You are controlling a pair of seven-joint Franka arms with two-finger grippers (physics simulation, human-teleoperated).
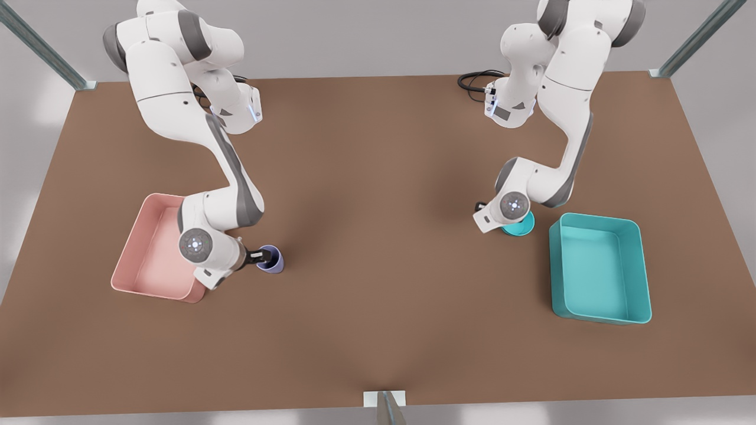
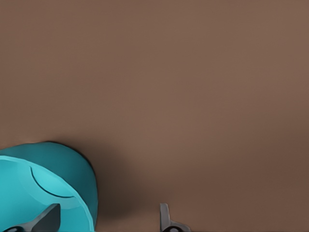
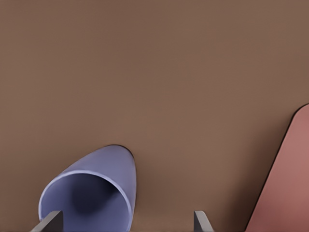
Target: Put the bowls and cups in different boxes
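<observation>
Table [image 1: 378, 248] of brown board carries everything, seen from the front view. Toward its left end sits the pink box [image 1: 155, 251]. Just right of that box stands the purple cup [image 1: 271, 259], with the right end effector [image 1: 264, 256] at its rim, fingers spread wide, one finger [image 3: 48, 223] inside the cup and the other outside. Farther right across the table, the teal bowl [image 1: 520, 224] sits under the left end effector [image 2: 108, 220], fingers also spread wide across the bowl's wall. Just right of the bowl lies the teal box [image 1: 599, 268].
</observation>
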